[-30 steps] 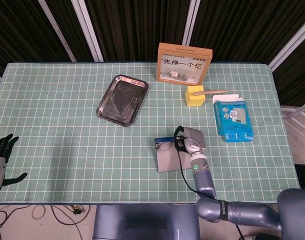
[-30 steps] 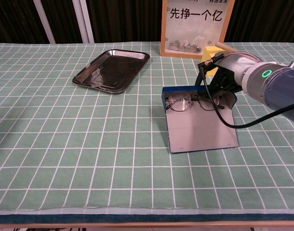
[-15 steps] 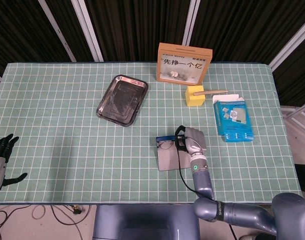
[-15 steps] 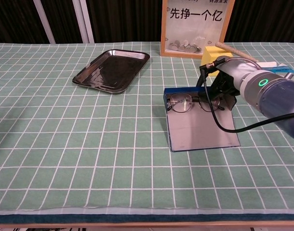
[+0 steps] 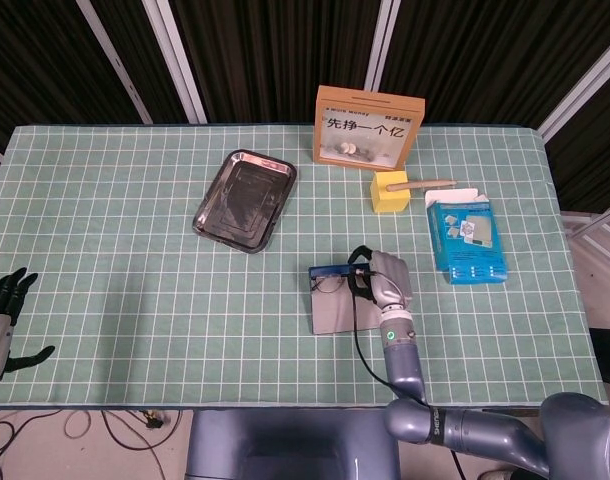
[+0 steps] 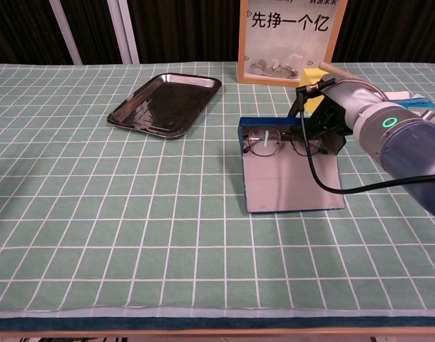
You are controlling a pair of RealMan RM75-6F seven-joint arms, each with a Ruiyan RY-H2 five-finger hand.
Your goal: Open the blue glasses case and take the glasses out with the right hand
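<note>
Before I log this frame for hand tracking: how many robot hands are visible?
2. The left hand idles at the table's left edge; the right hand is at the glasses in the open blue case.

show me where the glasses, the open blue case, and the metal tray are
glasses [image 6: 264, 141], chest view, left lens
blue case [image 6: 292, 187], chest view, grey inside of the flat lid
metal tray [image 6: 166, 104], chest view, dark middle of its floor

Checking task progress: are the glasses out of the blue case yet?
No, the glasses still sit in the open blue case, with the right hand at their right end.
</note>
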